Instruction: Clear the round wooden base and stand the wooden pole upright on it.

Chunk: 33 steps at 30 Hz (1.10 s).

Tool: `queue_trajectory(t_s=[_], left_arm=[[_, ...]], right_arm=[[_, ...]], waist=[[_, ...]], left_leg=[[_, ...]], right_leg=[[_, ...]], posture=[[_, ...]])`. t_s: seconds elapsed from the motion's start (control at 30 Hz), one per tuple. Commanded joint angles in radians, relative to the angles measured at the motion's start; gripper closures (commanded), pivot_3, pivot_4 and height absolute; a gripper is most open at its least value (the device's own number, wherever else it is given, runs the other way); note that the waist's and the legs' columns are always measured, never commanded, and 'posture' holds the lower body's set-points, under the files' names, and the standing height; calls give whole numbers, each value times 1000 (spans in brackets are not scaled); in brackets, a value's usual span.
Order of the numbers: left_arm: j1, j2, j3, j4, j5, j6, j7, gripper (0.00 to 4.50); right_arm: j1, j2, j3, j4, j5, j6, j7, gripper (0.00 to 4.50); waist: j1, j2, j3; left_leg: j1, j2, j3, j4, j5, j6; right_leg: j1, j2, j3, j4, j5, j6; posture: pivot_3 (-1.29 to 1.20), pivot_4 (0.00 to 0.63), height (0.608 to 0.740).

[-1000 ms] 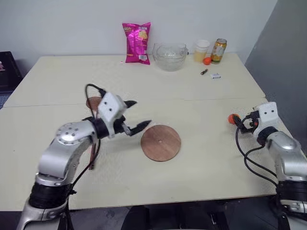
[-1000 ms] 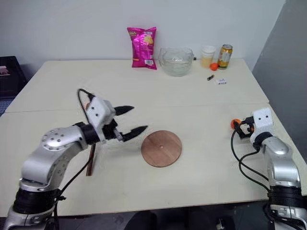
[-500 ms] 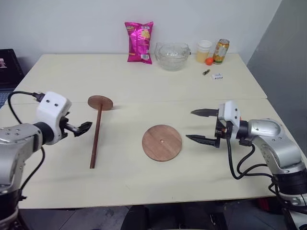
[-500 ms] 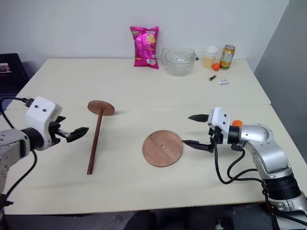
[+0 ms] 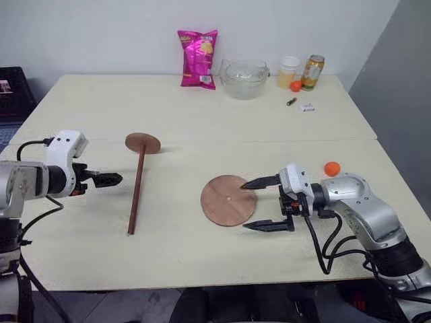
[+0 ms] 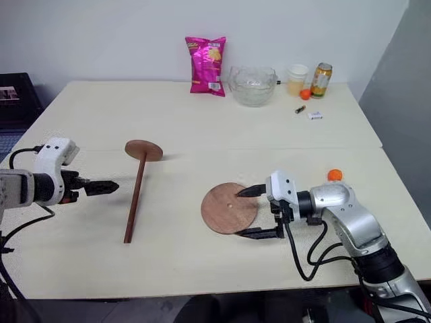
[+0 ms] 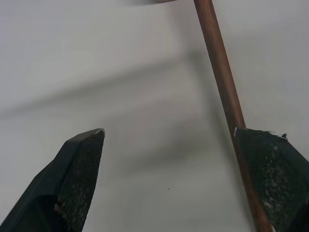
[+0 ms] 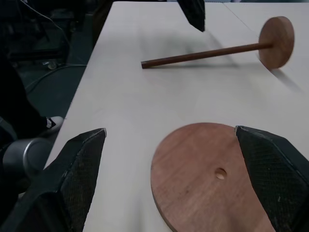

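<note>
1. Your round wooden base [image 5: 228, 200] lies flat on the pale table [image 5: 202, 114], nothing resting on it, its small centre hole showing.
2. Your right gripper [image 5: 256, 204] sits at the base's 3 o'clock edge, released: one black finger reaches over the rim, the other lies off the disc toward 5 o'clock. It grasps nothing.
3. The wooden pole [image 5: 137, 188] lies on its side well off at 9 o'clock from the base, its fixed disc end pointing to 12 o'clock, the bare tip to 6 o'clock.
4. Your left gripper [image 5: 108, 179] hangs at the pole's 9 o'clock side, near the shaft but apart from it, spread wide and empty.
5. At the table's far edge, toward 12 o'clock, you have a pink snack bag [image 5: 198, 49], a glass bowl [image 5: 244, 79], a cup [image 5: 287, 71] and a can [image 5: 310, 72].
6. A small orange ball [image 5: 330, 168] rests at 2 o'clock from the right gripper.
</note>
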Motion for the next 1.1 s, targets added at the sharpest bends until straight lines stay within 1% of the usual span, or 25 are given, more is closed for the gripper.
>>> queue_trajectory(t_s=[0.03,0.13,0.27,0.4,0.5,0.6,0.7,0.9,0.97,1.03,1.07,1.1], left_arm=[[-110,36,-45,43,-30,71,-53,0],[-162,44,-78,52,-46,116,-71,0],[-216,6,-111,29,-59,188,-49,0],[-212,-41,-168,-5,-34,214,7,0],[-215,-54,-211,-4,-22,232,31,0],[-225,-90,-193,14,-25,228,51,0],[-252,-144,-208,80,6,208,92,0],[-264,-181,-199,125,8,245,116,0],[-270,-186,-204,153,26,219,130,0],[-284,-198,-201,188,43,197,147,360],[-290,-203,-204,201,46,188,147,451],[-294,-206,-208,210,48,182,147,662]], right_arm=[[24,12,19,-69,17,9,0,8],[43,27,29,-81,4,8,-27,8],[63,45,33,-110,4,17,-66,8],[81,32,34,-127,-5,16,-78,8],[84,30,31,-129,-5,18,-82,8],[80,32,33,-126,-6,18,-83,8],[72,34,33,-133,-2,23,-85,8],[66,29,30,-133,-2,26,-83,8],[66,27,29,-138,1,29,-83,8],[67,25,27,-142,3,31,-82,0],[66,25,27,-142,3,33,-82,0],[65,25,27,-142,3,34,-82,0]], waist=[[1,-2,0],[2,-2,0],[1,-2,0],[1,-2,0],[1,-2,0],[-1,-2,0],[1,-2,0],[1,-3,0],[1,-3,0],[1,-3,0],[1,-3,0],[1,-3,0]], left_leg=[[0,0,0,0,0,0],[-2,0,-1,0,0,0],[-2,0,-1,1,0,0],[-2,0,-1,1,0,-1],[-2,0,-1,1,1,-1],[-2,0,-1,1,1,-2],[-2,0,-1,1,3,-5],[-2,0,-1,1,3,-5],[-2,0,-1,1,3,-5],[-2,0,-1,1,3,-5],[-2,0,-2,1,3,-5],[-2,0,-2,1,3,-5]], right_leg=[[0,-1,1,0,0,0],[-1,0,-1,0,0,0],[-1,0,-1,0,0,0],[-1,0,-1,0,0,0],[-1,0,-1,0,0,0],[-1,0,-1,0,0,0],[-1,0,-1,1,0,0],[-1,0,-1,0,0,0],[-1,0,-1,0,0,0],[-1,0,-1,1,0,0],[-1,0,-1,1,0,0],[-1,0,-1,1,0,0]], posture=[[0,150,740],[0,150,740],[0,150,740],[0,150,740],[0,150,740],[0,150,740],[0,150,740],[0,150,740],[0,150,740],[0,150,740],[0,150,740],[0,150,740]])
